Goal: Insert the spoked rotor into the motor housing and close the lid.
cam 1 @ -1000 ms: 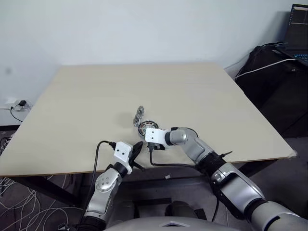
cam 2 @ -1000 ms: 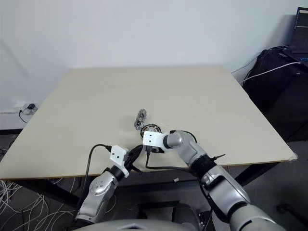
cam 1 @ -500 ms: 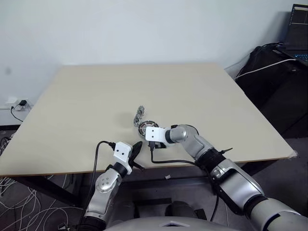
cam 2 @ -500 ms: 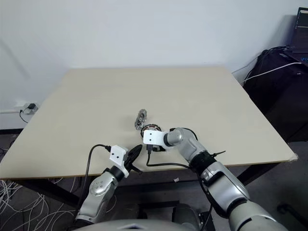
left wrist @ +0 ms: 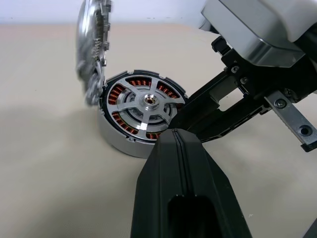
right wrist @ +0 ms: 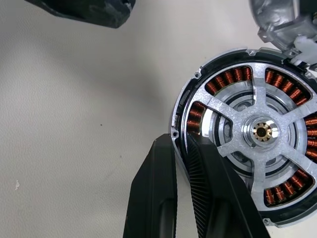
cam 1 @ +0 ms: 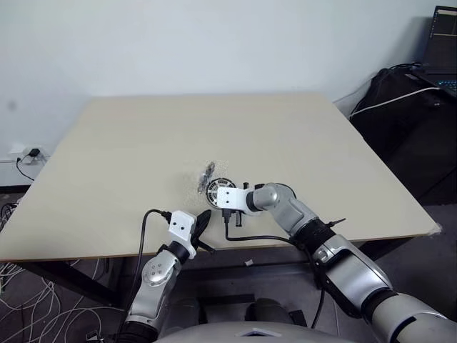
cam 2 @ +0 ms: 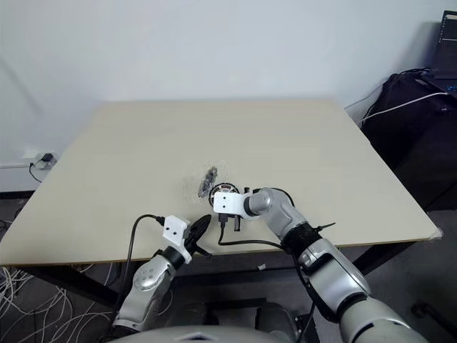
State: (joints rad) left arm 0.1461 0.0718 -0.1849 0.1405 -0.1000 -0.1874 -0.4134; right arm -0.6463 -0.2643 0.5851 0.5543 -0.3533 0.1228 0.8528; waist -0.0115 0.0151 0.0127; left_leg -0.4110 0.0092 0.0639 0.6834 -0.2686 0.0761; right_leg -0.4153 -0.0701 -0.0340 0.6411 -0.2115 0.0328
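Observation:
The motor housing point(left wrist: 115, 136) stands on the table point(cam 1: 300, 136) near the front edge, copper windings showing through the silver spokes of the spoked rotor point(right wrist: 257, 131) seated in it. My right gripper point(right wrist: 179, 140) comes down on its near rim, one finger outside the wall and one over the spoked face, shut on that rim. The lid point(left wrist: 91, 54) stands on edge against the housing's far side and looks smeared. My left gripper point(left wrist: 178, 135) hovers just in front of the housing, shut and empty.
A black cable point(cam 1: 246, 239) loops from the right wrist over the table's front edge. A black bag point(cam 1: 407, 107) and a laptop point(cam 1: 443, 43) sit beyond the table's right side. Cables and a wall socket point(cam 1: 28, 153) lie at the left.
My right gripper's fingers have closed onto the housing's rim. The lid beside it has gone blurred, as if jolted. The left arm has not moved.

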